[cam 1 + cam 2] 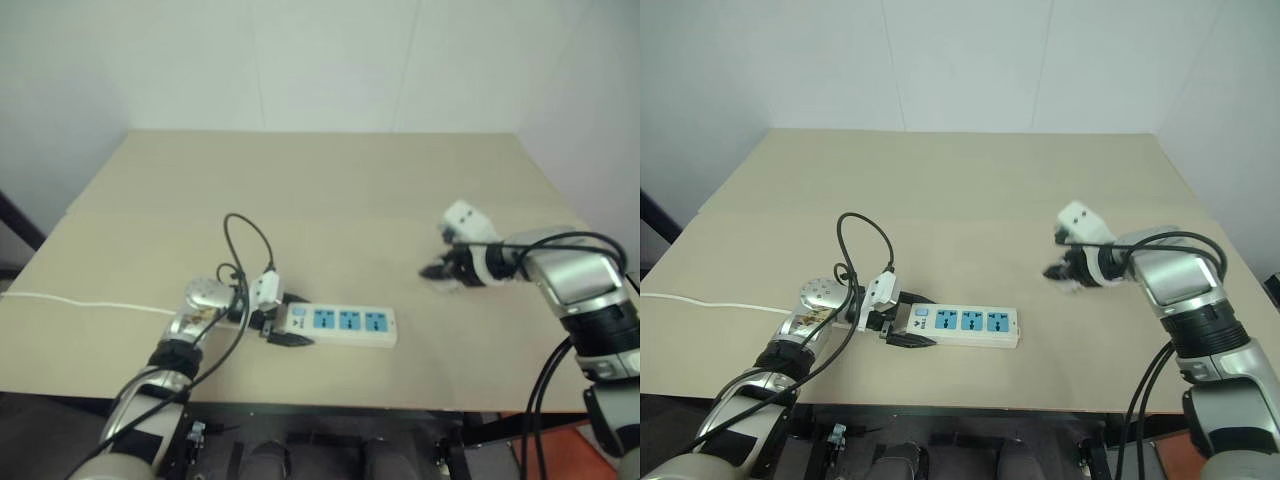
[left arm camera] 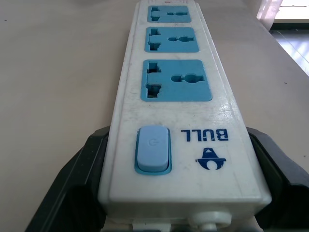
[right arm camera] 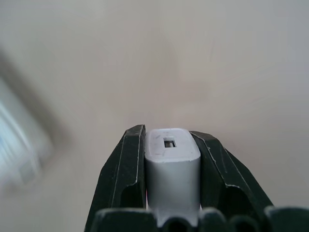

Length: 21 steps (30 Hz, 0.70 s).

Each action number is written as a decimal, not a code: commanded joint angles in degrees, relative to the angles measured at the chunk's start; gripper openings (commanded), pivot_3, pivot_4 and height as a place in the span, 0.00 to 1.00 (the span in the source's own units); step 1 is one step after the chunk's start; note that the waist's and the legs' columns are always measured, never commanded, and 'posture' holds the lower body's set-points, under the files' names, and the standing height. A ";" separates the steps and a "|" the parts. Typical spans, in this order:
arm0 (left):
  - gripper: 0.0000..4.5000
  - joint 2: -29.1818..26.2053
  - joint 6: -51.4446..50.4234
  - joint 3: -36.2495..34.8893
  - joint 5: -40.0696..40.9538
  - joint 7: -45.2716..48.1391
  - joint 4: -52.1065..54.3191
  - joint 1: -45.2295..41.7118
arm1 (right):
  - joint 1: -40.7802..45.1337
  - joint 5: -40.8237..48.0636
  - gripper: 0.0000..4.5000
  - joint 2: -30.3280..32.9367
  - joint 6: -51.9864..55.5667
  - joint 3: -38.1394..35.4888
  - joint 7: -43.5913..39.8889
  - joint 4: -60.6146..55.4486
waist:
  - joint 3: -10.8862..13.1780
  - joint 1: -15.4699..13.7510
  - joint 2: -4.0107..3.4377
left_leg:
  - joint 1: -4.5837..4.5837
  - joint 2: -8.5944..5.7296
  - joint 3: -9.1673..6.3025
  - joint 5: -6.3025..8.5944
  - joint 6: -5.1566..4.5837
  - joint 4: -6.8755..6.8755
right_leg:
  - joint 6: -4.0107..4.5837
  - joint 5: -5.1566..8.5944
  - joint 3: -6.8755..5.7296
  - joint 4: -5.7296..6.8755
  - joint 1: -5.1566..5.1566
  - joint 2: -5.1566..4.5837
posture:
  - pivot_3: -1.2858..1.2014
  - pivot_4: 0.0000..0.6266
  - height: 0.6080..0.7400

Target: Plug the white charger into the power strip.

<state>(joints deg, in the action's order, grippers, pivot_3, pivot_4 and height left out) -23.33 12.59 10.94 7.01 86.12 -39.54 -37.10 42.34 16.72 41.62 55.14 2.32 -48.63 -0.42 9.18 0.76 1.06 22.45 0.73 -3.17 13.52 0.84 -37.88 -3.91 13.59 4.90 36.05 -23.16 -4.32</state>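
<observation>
I see the white charger point(image 3: 172, 166) clamped between the two black fingers point(image 3: 123, 179) of the right gripper point(image 1: 1065, 272), which press flat on its two sides; the end with the small rectangular port faces up toward the wrist camera, and its prongs are hidden from me. In the head views the right gripper sits above the table point(image 1: 970, 180), well to the right of the power strip point(image 1: 958, 325) and apart from it; I cannot make out the charger itself there, since that spot is blurred. The power strip lies flat near the front edge of the table, long side running left to right, three blue socket faces up and all unoccupied, switch end toward the left. The left gripper point(image 1: 283, 318) has that switch end between its fingers point(image 2: 77, 188), one black finger along each long side of the strip, spread as wide as the strip; they sit right against its sides, so I read this as a hold on the strip. In the left wrist view I see the light blue switch point(image 2: 153, 150) nearest the wrist, with the three sockets beyond it. A thin white cord point(image 1: 80, 302) runs along the table toward its left edge.
</observation>
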 commanded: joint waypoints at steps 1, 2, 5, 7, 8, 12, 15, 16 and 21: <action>0.74 -0.08 0.93 2.50 -2.20 0.30 -0.59 1.11 | -4.49 7.84 0.26 -8.32 -4.58 -13.77 6.31 -10.12 | 0.00 -0.06 0.01 | 0.01 0.00 -0.07 0.00 0.00 0.01 | 0.01 -0.01 -0.04 0.01 0.02 0.00 | 0.52 0.24 1.00; 0.74 -0.02 1.10 2.39 -2.15 0.00 -0.71 1.08 | -6.58 8.90 0.26 -9.98 -5.83 -14.87 6.73 -12.85 | 0.00 -0.14 0.01 | 0.01 -0.01 -0.07 0.00 0.00 0.01 | 0.02 -0.01 -0.04 0.05 0.01 0.00 | 0.52 0.24 1.00; 0.74 -0.02 2.00 2.18 -2.07 -0.74 -0.96 0.99 | -11.89 11.35 0.26 -13.33 -8.48 -15.05 6.82 -17.87 | 0.00 -0.09 0.01 | 0.03 -0.02 -0.09 0.00 0.00 0.00 | 0.02 -0.01 -0.08 0.05 0.02 -0.02 | 0.52 0.24 1.00; 0.74 -0.21 2.42 2.33 -2.27 -0.69 -1.26 0.82 | -14.52 12.10 0.26 -14.57 -11.02 -13.90 6.05 -19.41 | 0.00 0.01 0.01 | -0.01 -0.02 -0.09 0.00 0.00 0.00 | 0.02 -0.01 -0.08 0.04 0.05 -0.03 | 0.52 0.24 1.00; 0.74 -0.28 2.57 2.39 -2.34 -0.66 -1.43 0.74 | -15.37 12.28 0.26 -14.92 -12.05 -13.21 5.65 -19.95 | 0.00 0.07 0.01 | -0.02 -0.02 -0.08 0.00 0.00 0.00 | 0.02 -0.01 -0.08 0.06 0.05 -0.02 | 0.52 0.24 1.00; 0.74 -0.39 2.82 2.53 -2.38 -0.62 -1.61 0.81 | -17.29 12.90 0.26 -15.58 -17.66 -9.46 1.59 -20.68 | 0.00 0.17 0.01 | -0.08 -0.01 -0.07 0.00 0.00 0.00 | 0.01 -0.01 -0.06 0.08 0.07 0.01 | 0.52 0.24 1.00; 0.74 -0.33 3.02 2.65 -2.42 -0.73 -1.34 1.20 | -17.88 13.58 0.26 -16.52 -20.53 -6.77 -1.20 -19.56 | 0.00 0.18 0.01 | -0.09 0.00 -0.08 0.00 0.00 0.00 | 0.01 -0.01 -0.06 0.04 0.10 0.02 | 0.52 0.24 1.00; 0.74 -0.30 3.08 2.68 -2.41 -0.77 -1.16 1.41 | -18.10 13.32 0.26 -17.19 -21.87 -5.81 -1.54 -19.09 | 0.00 0.18 0.00 | -0.09 0.00 -0.07 0.00 0.00 0.00 | 0.01 -0.01 -0.06 0.04 0.10 0.02 | 0.52 0.24 1.00; 0.74 -0.29 2.95 2.84 -2.32 -0.88 -0.33 2.38 | -18.31 9.31 0.26 -22.23 -30.67 -1.06 -1.10 -13.82 | 0.00 0.21 0.01 | -0.13 0.00 -0.08 0.00 0.00 0.00 | 0.01 -0.01 -0.06 0.05 0.12 0.02 | 0.52 0.24 1.00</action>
<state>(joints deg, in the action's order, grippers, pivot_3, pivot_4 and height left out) -23.62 15.15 11.20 7.01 85.10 -39.52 -36.50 23.71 26.94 20.00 28.75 0.71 -49.89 -14.81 9.18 0.97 1.07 22.31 0.73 -3.25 13.51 0.84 -37.88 -3.90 13.59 4.83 36.10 -23.03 -4.30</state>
